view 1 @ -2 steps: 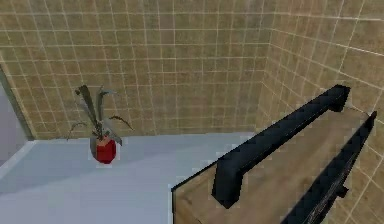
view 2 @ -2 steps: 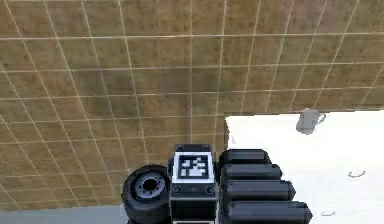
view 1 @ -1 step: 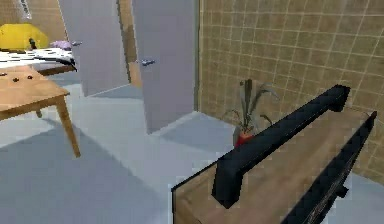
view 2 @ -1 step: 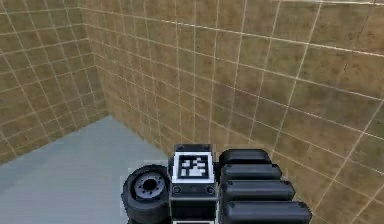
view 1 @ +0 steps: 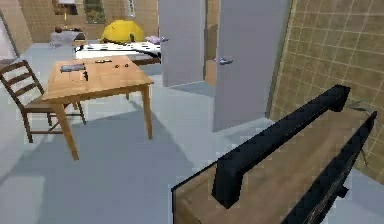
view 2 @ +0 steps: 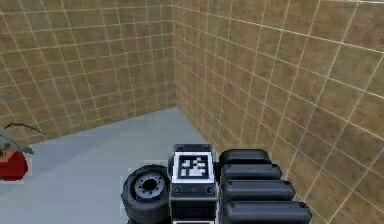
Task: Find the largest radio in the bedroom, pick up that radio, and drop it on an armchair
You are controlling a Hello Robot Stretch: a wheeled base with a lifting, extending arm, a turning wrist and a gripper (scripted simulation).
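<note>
we're seeing a wooden table (view 1: pixel 100 80) at ten o'clock, chair (view 1: pixel 25 95) beside it, grey door (view 1: pixel 245 60) at one, gripper (view 2: pixel 150 192) low by tiled wall (view 2: pixel 270 70), can't tell if it's holding anything

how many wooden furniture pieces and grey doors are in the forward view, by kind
wooden table: 1
wooden chair: 1
wooden cabinet: 1
grey doors: 2
total: 5
</note>
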